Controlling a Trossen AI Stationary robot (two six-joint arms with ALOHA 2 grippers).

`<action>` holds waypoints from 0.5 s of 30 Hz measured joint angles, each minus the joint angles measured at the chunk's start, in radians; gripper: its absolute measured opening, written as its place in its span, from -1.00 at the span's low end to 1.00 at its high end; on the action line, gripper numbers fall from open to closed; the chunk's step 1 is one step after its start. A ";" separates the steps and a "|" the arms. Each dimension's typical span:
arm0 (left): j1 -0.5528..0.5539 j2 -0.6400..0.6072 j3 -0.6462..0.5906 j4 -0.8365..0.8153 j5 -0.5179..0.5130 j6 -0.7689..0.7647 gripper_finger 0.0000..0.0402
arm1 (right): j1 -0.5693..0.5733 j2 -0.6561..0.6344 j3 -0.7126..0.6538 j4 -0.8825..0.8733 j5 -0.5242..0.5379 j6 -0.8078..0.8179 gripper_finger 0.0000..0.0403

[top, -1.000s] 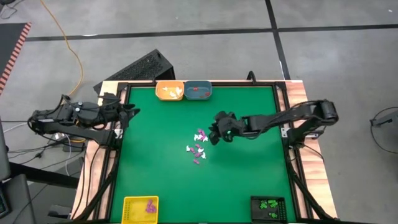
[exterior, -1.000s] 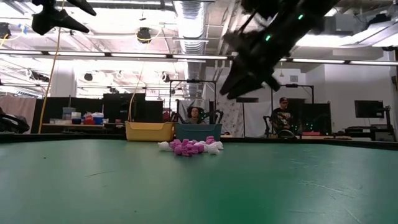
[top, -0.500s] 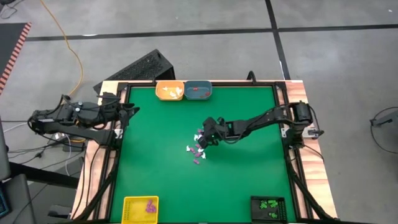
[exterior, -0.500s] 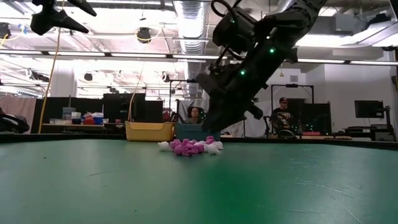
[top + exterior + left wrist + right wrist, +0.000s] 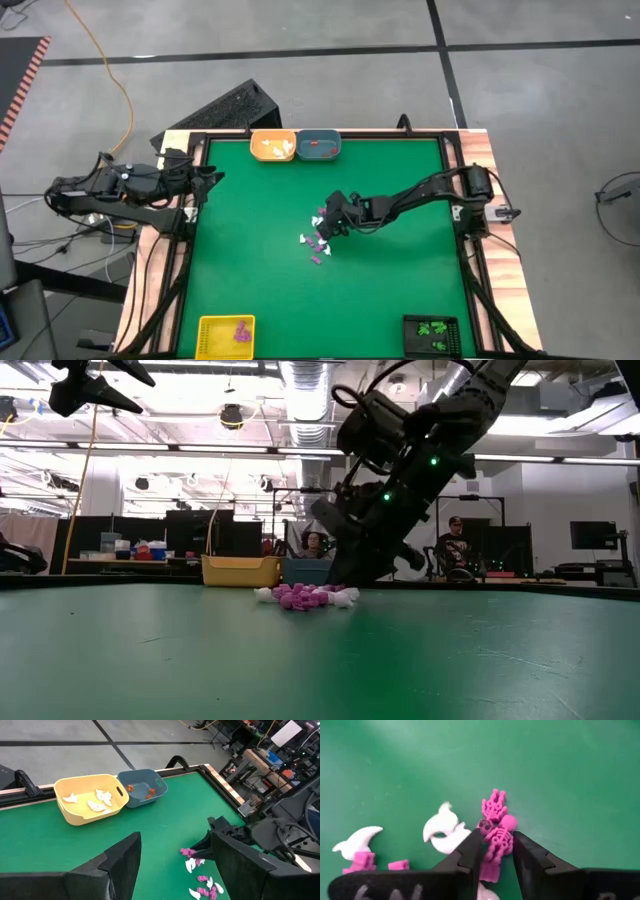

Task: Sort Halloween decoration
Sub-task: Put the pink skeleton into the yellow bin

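right gripper (image 5: 496,851) low over mid-table, jaws parted; left gripper (image 5: 205,180) parked at table's left edge.

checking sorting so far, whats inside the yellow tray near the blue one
The yellow tray holds three or four white trinkets on its floor, seen from the left wrist. Its near wall hides a strip of that floor, so more could lie there.

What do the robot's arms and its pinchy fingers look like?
Both arms are black and made of jointed tube-like segments. The right arm has small green lights glowing on it. The right gripper has two flat, dark, wedge-shaped fingers. The left gripper has the same broad dark fingers.
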 joint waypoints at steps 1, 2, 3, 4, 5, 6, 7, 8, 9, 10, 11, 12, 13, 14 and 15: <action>0.000 0.000 0.000 0.000 0.000 0.000 0.15 | 0.002 0.010 0.000 0.003 -0.003 0.017 -0.45; 0.000 0.000 0.000 0.000 0.000 0.000 0.15 | 0.002 0.016 0.001 0.009 -0.007 0.026 -0.45; 0.000 0.000 0.000 0.000 0.000 0.000 0.15 | 0.005 0.024 0.003 0.012 -0.011 0.036 -0.45; 0.000 0.000 0.000 0.000 0.000 0.000 0.15 | 0.009 0.026 0.003 0.012 -0.011 0.045 -0.45; 0.000 0.000 0.000 -0.001 0.000 0.000 0.15 | 0.012 0.026 0.003 0.012 -0.010 0.047 -0.45; 0.000 0.000 0.000 0.000 0.000 0.000 0.15 | 0.013 0.026 0.003 0.011 -0.005 0.047 -0.46; 0.000 0.000 0.000 -0.001 0.000 0.000 0.15 | 0.014 0.026 0.003 0.009 0.002 0.047 -0.48; 0.000 0.000 0.000 -0.001 0.001 0.000 0.15 | 0.015 0.022 0.003 0.004 0.006 0.048 -0.50; 0.000 0.000 0.000 -0.001 0.001 0.001 0.15 | 0.015 0.020 0.003 -0.002 0.006 0.048 -0.53; 0.000 0.000 0.000 -0.001 0.001 0.003 0.15 | 0.014 0.018 0.002 -0.005 0.006 0.050 -0.57; 0.000 0.000 0.000 -0.001 0.001 0.006 0.15 | 0.011 0.018 0.002 -0.007 0.006 0.050 -0.61; 0.000 0.000 0.000 -0.001 0.001 0.010 0.15 | 0.007 0.015 0.002 -0.007 0.005 0.051 -0.66; 0.000 0.000 0.000 0.000 0.001 0.011 0.15 | 0.004 0.010 0.002 -0.012 0.004 0.055 -0.71; 0.000 0.000 0.000 -0.001 0.001 0.011 0.15 | 0.000 0.009 0.001 -0.013 0.001 0.063 -0.76; 0.000 0.000 0.000 -0.001 0.001 0.011 0.15 | -0.002 0.008 0.001 -0.012 0.000 0.070 -0.81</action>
